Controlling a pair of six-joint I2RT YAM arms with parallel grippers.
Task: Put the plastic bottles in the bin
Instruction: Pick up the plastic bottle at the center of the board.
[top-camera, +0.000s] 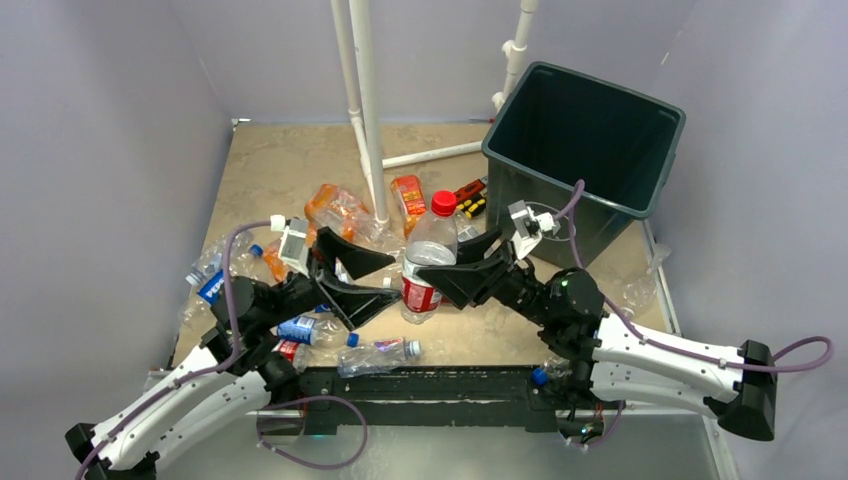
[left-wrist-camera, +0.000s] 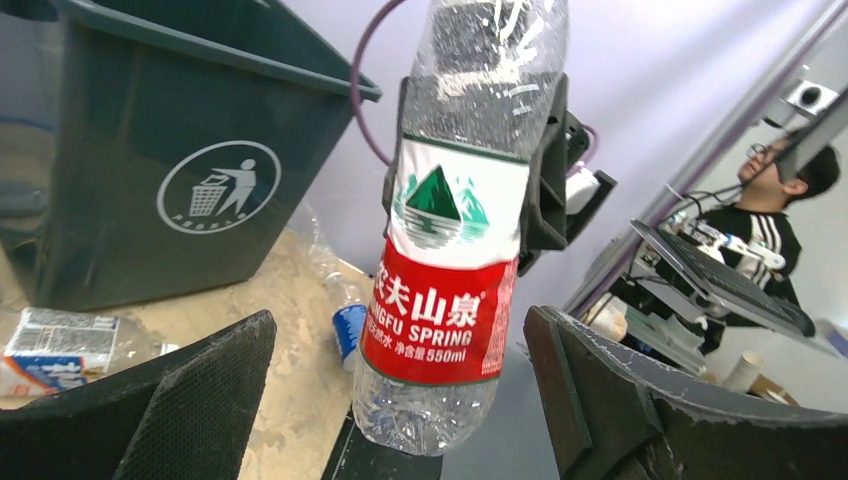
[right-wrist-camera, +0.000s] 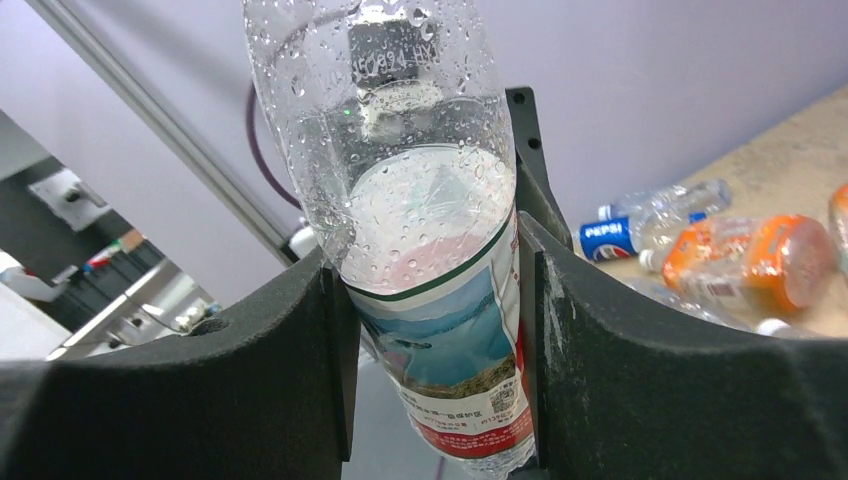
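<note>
A clear plastic bottle (top-camera: 428, 262) with a red cap and a red label stands upright over the middle of the table, between both grippers. My right gripper (top-camera: 452, 276) is shut on its body; in the right wrist view both pads press the bottle (right-wrist-camera: 420, 230). My left gripper (top-camera: 388, 283) stands open just short of the same bottle (left-wrist-camera: 447, 270), facing it. More plastic bottles lie to the left: orange ones (top-camera: 340, 210), a Pepsi one (top-camera: 210, 285) and two near the front edge (top-camera: 380, 352). The dark green-grey bin (top-camera: 560, 180) stands at the back right.
A white pipe stand (top-camera: 368, 110) rises just behind the bottles. Small red and yellow tools (top-camera: 470, 197) lie beside the bin's left side. A crushed clear bottle (top-camera: 640, 285) lies behind the right arm. Purple walls close in both sides.
</note>
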